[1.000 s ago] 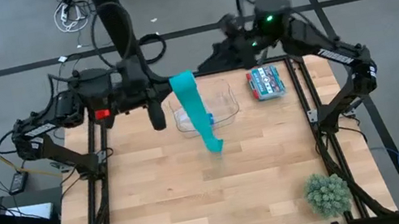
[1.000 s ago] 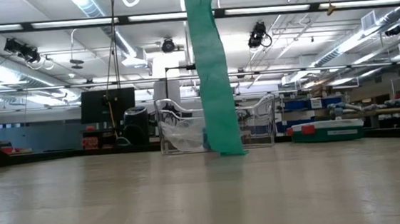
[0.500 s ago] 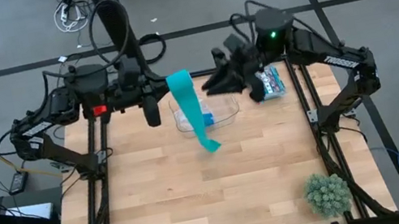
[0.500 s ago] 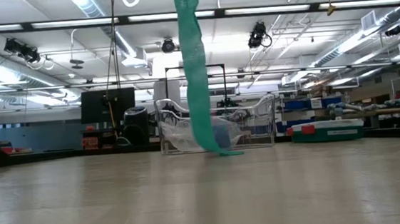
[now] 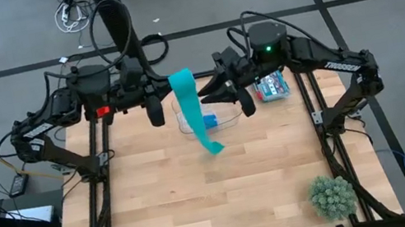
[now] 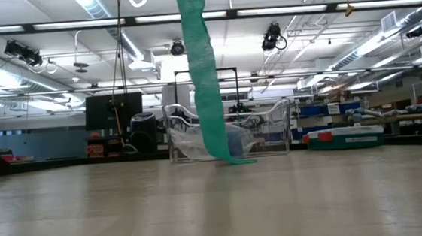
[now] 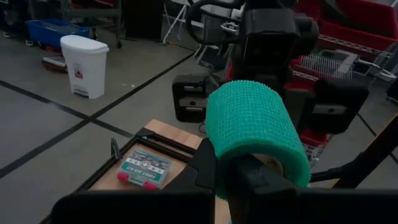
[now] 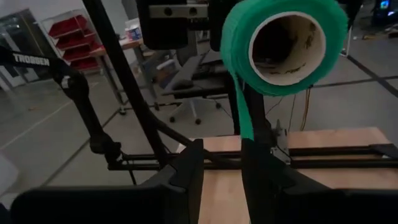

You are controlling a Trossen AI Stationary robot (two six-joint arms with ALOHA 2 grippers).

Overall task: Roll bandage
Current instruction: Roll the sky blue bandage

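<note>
- The bandage (image 5: 191, 107) is teal-green and bumpy: a fat roll on a cardboard tube, high over the table's far middle.
- Its loose strip hangs to the table (image 5: 160, 204).
- The left gripper (image 7: 231, 163) pinches the roll.
- The right gripper (image 8: 221, 158) is spread, empty, just right of it.

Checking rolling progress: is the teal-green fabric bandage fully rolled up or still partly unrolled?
Partly unrolled. The teal-green fabric bandage hangs as a long ribbon down to the wooden table, while its roll sits in the left gripper.

Grey floor (image 5: 388, 30) with dark lines; white bin (image 7: 86, 65); ceiling strip lights (image 6: 53, 25); red shelving (image 8: 67, 38).
</note>
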